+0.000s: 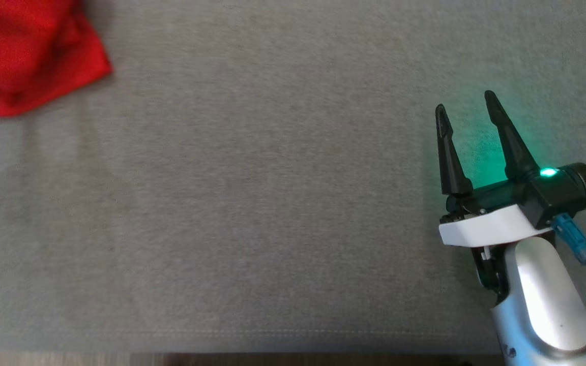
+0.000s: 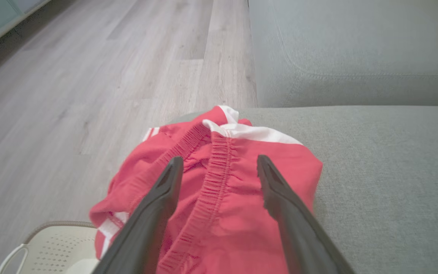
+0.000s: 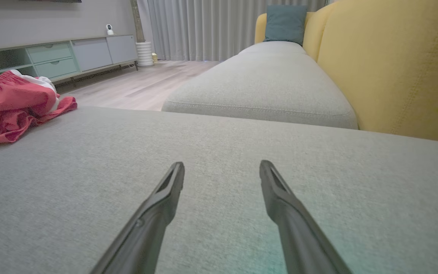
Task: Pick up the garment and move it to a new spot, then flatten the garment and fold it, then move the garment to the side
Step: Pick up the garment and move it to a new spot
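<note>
The garment [image 1: 28, 56] is a pair of red shorts with white trim, bunched at the far left corner of the grey cushion [image 1: 252, 203]. In the left wrist view the garment [image 2: 226, 205] lies just beyond and below my left gripper [image 2: 219, 167], whose fingers stand open on either side of the elastic waistband, with nothing held. My right gripper [image 1: 466, 107] hovers open over bare cushion at the right, far from the shorts. The right wrist view has the garment [image 3: 10, 110] at its left edge and my right gripper [image 3: 222, 173] open over the cushion.
The cushion's left edge drops to a wooden floor [image 2: 89, 76]. A pale perforated basket [image 2: 51, 247] sits on the floor below the shorts. A second grey cushion [image 3: 264, 83], a yellow backrest [image 3: 401, 64] and a low cabinet [image 3: 70, 55] lie beyond.
</note>
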You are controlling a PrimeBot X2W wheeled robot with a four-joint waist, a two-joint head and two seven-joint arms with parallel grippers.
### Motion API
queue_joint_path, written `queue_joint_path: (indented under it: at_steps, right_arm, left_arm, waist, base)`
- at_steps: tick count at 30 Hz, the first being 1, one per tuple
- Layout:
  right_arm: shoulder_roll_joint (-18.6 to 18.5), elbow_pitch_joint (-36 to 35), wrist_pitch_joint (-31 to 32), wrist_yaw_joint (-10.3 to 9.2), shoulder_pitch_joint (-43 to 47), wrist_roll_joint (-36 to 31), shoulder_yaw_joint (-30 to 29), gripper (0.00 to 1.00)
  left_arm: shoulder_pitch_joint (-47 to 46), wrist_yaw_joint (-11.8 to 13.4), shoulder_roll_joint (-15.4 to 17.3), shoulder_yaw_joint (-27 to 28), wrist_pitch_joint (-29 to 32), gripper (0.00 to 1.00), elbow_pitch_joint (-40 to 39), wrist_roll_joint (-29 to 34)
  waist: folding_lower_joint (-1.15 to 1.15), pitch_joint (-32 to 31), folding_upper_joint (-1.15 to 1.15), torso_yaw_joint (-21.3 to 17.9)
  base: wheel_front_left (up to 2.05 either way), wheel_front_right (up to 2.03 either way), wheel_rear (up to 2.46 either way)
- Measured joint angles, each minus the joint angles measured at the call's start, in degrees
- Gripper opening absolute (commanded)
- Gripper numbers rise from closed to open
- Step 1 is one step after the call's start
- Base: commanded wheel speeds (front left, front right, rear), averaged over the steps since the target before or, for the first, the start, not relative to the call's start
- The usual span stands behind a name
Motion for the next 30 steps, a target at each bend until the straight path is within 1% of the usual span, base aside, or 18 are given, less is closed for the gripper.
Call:
queue_joint_path:
  at_steps: [3,6,8,11,12,13,14,15,16,23,27,30]
  right_arm:
    - [0.0,-0.4,0.0,0.00,0.0,0.0,-0.1,1.00]
    - [0.0,-1.0,0.0,0.00,0.0,0.0,-0.4,1.00]
    - [0.0,-1.1,0.0,0.00,0.0,0.0,-0.5,1.00]
    - [0.0,-1.2,0.0,0.00,0.0,0.0,-0.4,1.00]
    - [0.0,-1.2,0.0,0.00,0.0,0.1,-0.3,1.00]
    - [0.0,-1.2,0.0,0.00,0.0,0.1,-0.3,1.00]
    - [0.0,-1.2,0.0,0.00,0.0,0.1,-0.3,1.00]
    - [0.0,-1.2,0.0,0.00,0.0,0.2,-0.2,1.00]
    - [0.0,-1.2,0.0,0.00,0.0,0.5,-0.1,1.00]
    - [0.0,-0.6,0.0,0.00,0.0,1.2,0.0,1.00]
    - [0.0,0.2,0.0,0.00,0.0,1.9,0.1,1.00]
    - [0.0,0.7,0.0,0.00,0.1,2.5,-0.1,1.00]
  left_arm:
    - [-2.3,0.2,1.0,0.3,0.9,1.00,3.0,-0.1]
    - [-4.0,1.3,1.9,0.5,1.7,1.00,5.6,-0.1]
    - [-4.6,1.9,2.3,0.7,2.1,1.00,7.2,-0.1]
    - [-4.6,2.1,2.6,0.8,3.2,1.00,8.6,-0.5]
    - [-4.6,2.0,2.6,0.8,3.6,0.93,8.9,-0.7]
    - [-4.6,1.8,2.6,0.8,3.6,0.65,9.1,-1.0]
    - [-4.6,1.8,2.6,0.8,3.6,0.40,9.1,-1.0]
    - [-4.6,1.8,2.6,0.8,3.6,0.09,9.1,-1.1]
    - [-4.6,1.8,2.6,0.7,3.6,0.00,9.1,-1.4]
    - [-4.5,0.8,2.4,-0.9,2.7,0.00,7.7,-1.9]
    - [-4.5,0.7,2.6,-1.7,2.0,0.00,5.9,-1.9]
    - [-4.5,0.0,3.1,-3.7,1.5,0.00,3.8,-1.8]
  waist:
    - [0.00,1.6,0.00,-1.7]
    - [0.00,2.7,0.00,-3.0]
    - [0.00,3.2,0.00,-3.5]
    - [-0.01,3.4,0.00,-4.0]
    - [-0.01,3.4,0.00,-4.0]
    - [-0.01,3.3,0.00,-4.1]
    - [-0.01,3.3,0.00,-4.1]
    - [-0.01,3.2,0.00,-4.1]
    - [-0.01,3.1,0.00,-4.1]
    - [-0.01,0.8,0.00,-4.3]
    - [-0.01,-1.5,0.00,-4.5]
    - [-0.01,-3.9,0.00,-4.6]
  base:
    - [0.00,0.00,0.00]
    - [0.00,0.00,0.00]
    - [0.00,0.00,0.00]
    - [0.00,0.00,0.00]
    - [0.00,0.00,0.00]
    - [0.00,0.00,0.00]
    - [0.00,0.00,0.00]
    - [0.00,0.00,0.00]
    - [0.00,0.00,0.00]
    - [0.00,0.00,0.00]
    - [0.00,0.00,0.00]
    - [0.00,0.00,0.00]
